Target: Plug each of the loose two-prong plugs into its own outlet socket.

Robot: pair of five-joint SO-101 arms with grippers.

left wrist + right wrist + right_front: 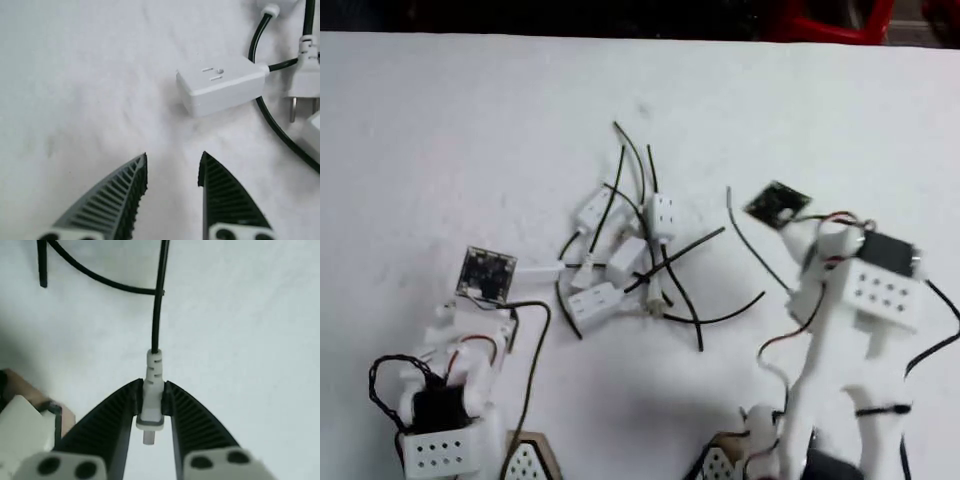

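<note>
My left claw (173, 156) hangs low over the table (75, 75), jaws parted wide and holding nothing. Just ahead of its tips lies a socket (220, 85), face up with its 2 slots showing, clear of both fingers. Beyond that socket a loose plug (306, 60) lies flat with 2 prongs bare, and a black cord (255, 37) curves between them. In the high view these belong to the pile (625, 260) of sockets, plugs and cords at mid-table, between my 2 arms.

My right claw (152, 384) is closed on 1 plug (150, 412), pinching its body from both sides. Its cord (159, 315) runs away from me over the table. A short stub, a prong by my guess, points back toward my wrist.

I judge this to be the first pairing: plug in hand on the right, socket not yet taken on the left. No plug in the pile looks seated, though the tangle hides some. Next, my left claw needs to close squarely across the socket's sides so it can't slide. The right's trouble is facing. With that stub toward my wrist, I'd likely have to turn or regrip the plug before its prongs can meet the slots.
</note>
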